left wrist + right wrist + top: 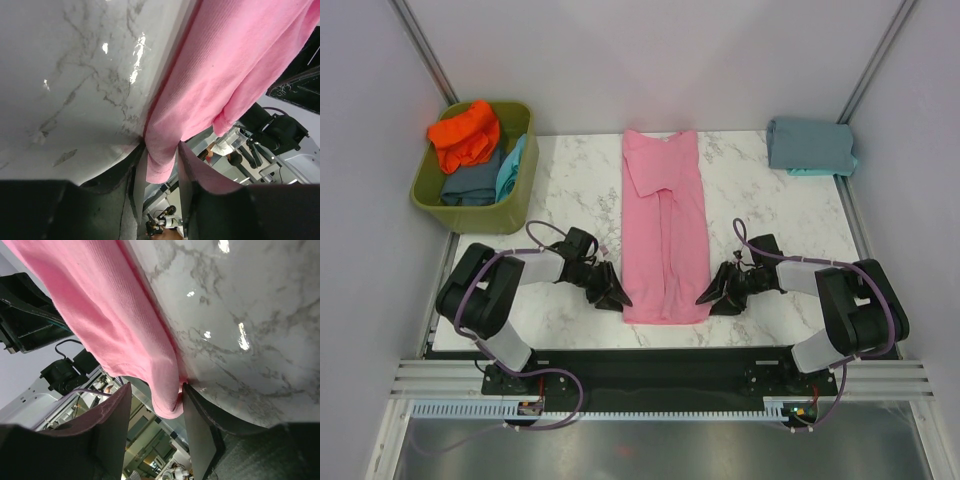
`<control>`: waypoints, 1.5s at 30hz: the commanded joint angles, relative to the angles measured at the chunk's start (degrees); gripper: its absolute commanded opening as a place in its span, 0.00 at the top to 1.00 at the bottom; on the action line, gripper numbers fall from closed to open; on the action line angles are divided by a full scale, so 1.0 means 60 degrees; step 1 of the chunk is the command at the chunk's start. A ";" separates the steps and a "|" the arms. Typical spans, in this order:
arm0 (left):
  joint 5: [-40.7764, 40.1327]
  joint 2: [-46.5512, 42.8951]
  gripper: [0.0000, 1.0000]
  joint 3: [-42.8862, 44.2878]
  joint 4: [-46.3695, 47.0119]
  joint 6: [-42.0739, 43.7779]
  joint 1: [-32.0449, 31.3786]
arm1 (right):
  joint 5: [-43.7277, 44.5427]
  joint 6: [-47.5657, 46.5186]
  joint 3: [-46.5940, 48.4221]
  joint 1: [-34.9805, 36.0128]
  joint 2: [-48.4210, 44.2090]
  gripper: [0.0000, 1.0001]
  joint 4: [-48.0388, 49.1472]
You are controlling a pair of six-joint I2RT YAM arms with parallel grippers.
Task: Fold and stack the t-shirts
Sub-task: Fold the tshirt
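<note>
Top external: pink t-shirt [665, 225] lies flat down the middle of the marble table [570, 190], sides folded in to a long strip, neck at the far end, hem by the near edge. Left gripper [620, 298] sits at the hem's left corner, right gripper [705, 297] at its right corner, both low on the table. Left wrist: corner fold sits between the fingers [139, 175], cloth touches both, can't tell if it's a real pinch. Right wrist: fingers [117, 415] spread, corner lies against one finger only, clear gap to the other, nothing gripped. Folded grey-blue t-shirt [810, 145] at the table's far right corner. Olive-green tub [470, 215] at the far left corner holds the orange t-shirt [465, 135], slate-blue t-shirt [470, 185] and turquoise t-shirt [510, 168], all bunched up
</note>
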 commanded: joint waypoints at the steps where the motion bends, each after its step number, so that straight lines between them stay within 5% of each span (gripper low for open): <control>1: -0.0306 -0.0152 0.63 -0.0068 0.0086 -0.0186 -0.0023 | 0.0424 -0.0145 -0.0020 0.0009 -0.0002 0.47 0.0432; 10: -0.0380 -0.0343 0.70 -0.0068 0.0012 -0.0039 -0.0023 | 0.0350 -0.0218 -0.0137 0.0009 0.0013 0.62 0.0447; 16: -0.0262 -0.0445 0.98 -0.0097 0.0012 0.0034 -0.0023 | 0.0101 -0.0335 -0.0064 0.0009 -0.0089 0.89 0.0389; 19: -0.0263 -0.0533 0.98 -0.0039 0.0027 0.0107 -0.0037 | 0.0072 -0.0394 0.0038 -0.0006 -0.0235 1.00 0.0316; 31: -0.0057 -0.0783 0.98 0.2770 -0.1320 0.1994 0.0401 | -0.0104 -0.1565 0.2656 -0.0591 -0.0793 1.00 -0.0739; 45: -0.0087 0.3182 0.98 0.8660 -0.2288 0.3666 0.1793 | -0.0148 -0.1259 0.8195 -0.1471 0.4038 1.00 0.0871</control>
